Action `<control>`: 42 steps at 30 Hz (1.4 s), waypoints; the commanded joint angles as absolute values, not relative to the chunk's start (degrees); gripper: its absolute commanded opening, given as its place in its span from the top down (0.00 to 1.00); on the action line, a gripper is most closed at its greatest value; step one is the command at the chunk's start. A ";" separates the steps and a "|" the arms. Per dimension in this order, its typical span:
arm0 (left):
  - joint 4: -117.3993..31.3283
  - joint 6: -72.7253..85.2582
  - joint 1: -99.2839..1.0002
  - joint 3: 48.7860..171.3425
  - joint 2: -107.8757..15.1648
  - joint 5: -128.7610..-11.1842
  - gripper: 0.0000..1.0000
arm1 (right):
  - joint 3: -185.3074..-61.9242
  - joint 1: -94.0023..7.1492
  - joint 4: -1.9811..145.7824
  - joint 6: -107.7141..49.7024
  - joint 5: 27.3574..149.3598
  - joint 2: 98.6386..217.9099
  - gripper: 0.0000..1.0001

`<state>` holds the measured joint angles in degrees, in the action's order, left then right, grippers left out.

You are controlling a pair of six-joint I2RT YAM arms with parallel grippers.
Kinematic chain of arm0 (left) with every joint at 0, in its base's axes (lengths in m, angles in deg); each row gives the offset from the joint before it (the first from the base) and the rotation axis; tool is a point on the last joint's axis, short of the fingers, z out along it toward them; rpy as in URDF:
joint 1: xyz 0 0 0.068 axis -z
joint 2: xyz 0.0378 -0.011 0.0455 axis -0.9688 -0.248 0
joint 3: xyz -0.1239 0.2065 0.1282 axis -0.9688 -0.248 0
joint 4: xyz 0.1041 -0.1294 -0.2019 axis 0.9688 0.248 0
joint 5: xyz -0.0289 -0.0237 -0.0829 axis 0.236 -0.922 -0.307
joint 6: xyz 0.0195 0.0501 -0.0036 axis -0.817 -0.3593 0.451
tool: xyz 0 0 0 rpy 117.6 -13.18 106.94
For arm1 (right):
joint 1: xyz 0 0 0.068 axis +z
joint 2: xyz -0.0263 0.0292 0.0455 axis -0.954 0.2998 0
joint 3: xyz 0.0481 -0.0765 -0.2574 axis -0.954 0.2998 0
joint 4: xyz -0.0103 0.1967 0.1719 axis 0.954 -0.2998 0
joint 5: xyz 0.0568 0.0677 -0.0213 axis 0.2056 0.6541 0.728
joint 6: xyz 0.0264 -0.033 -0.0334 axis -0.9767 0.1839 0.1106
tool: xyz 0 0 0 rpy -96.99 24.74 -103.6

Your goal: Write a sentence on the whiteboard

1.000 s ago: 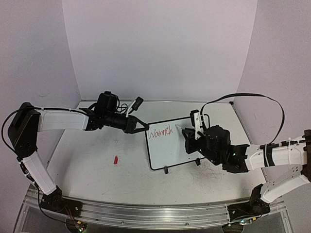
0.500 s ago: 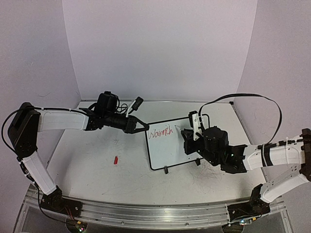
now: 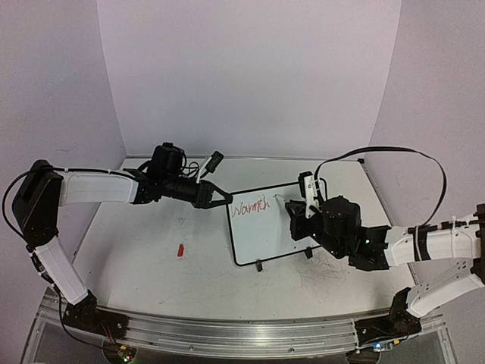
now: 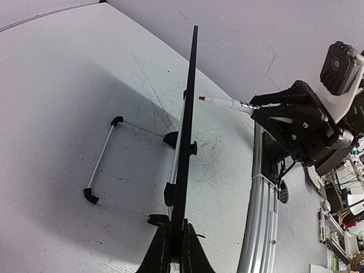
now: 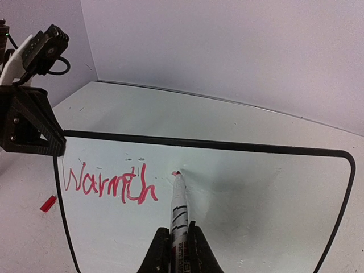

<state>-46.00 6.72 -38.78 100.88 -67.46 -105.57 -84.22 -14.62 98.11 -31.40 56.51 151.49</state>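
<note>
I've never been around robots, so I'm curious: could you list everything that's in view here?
whiteboard: one, white with black frame, middle of the table
word "Warmth": one, red, board's upper left
marker: one, white with red tip, tip at the board just right of the word
small red piece: one, red, on the table left of the board
table: one, white and scuffed, under everything
left gripper: one, black, shut on the board's left edge
right gripper: one, black, shut on the marker
</note>
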 commanded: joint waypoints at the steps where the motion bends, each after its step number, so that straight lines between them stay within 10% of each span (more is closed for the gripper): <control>1: -47.52 7.18 -38.90 101.37 -64.77 -106.56 1.00 | -83.72 -14.57 98.60 -32.12 57.72 150.66 1.00; 42: -47.45 7.26 -38.90 101.45 -64.86 -106.84 1.00 | -82.69 -13.25 94.59 -35.57 56.75 152.73 1.00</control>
